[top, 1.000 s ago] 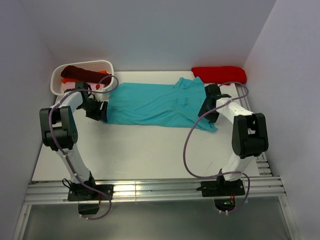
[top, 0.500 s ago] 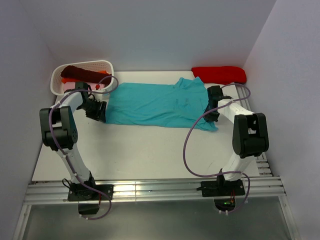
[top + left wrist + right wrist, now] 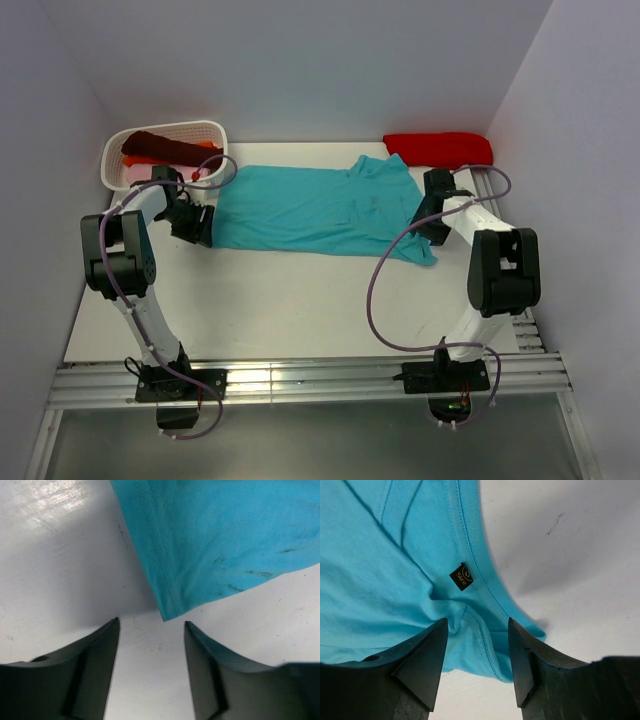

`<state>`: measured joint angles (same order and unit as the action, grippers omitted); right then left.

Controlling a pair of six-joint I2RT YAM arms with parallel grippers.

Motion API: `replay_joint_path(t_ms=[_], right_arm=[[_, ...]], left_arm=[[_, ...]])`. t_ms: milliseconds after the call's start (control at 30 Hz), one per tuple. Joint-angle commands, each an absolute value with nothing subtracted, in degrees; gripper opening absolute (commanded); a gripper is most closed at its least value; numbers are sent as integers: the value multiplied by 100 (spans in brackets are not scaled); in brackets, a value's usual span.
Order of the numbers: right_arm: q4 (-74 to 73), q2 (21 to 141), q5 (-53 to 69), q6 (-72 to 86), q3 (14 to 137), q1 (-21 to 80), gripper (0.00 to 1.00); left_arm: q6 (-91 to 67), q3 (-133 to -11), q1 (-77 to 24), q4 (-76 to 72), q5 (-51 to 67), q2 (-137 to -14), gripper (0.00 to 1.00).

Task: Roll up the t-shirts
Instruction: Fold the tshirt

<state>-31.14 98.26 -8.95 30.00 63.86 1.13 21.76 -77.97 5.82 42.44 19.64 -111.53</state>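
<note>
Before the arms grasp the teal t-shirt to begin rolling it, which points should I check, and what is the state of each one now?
1. Left gripper open: ok.
2. Hem corner of the teal t-shirt just ahead of that gripper's gap: ok.
3. Right gripper open over the neckline end: ok.
4. T-shirt lying flat: not ok, folds near the collar.
5. Fingertips touching the table: cannot tell.

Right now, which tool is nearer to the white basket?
Left. The left tool sits near the basket, at the hem of the teal t-shirt; the right tool is far off at its collar.
</note>
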Motion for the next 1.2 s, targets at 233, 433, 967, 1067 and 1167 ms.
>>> replay_joint_path(t_ms=[233,433,967,1067,1167], right_arm=[[-3279,8254,-1038,3199,5591,-8,66],[-3086,7235,-590,3498,4748,-176,69],[-2180,7330,18,3867,3753,-193,70],[-2048,7558,9,3841,3858,-193,71],[-2004,7874,-202,3762,4043,-193,71]], left_arm=[[2136,-8050,834,4561,2935,-10994,69],[1758,-8156,949,4501,3226,-11399,69],[1108,-8156,941,4175,3349,-11953,52],[1081,-8139,940,4113,3270,-11944,48],[1055,-8130,940,4078,3191,-11962,43]])
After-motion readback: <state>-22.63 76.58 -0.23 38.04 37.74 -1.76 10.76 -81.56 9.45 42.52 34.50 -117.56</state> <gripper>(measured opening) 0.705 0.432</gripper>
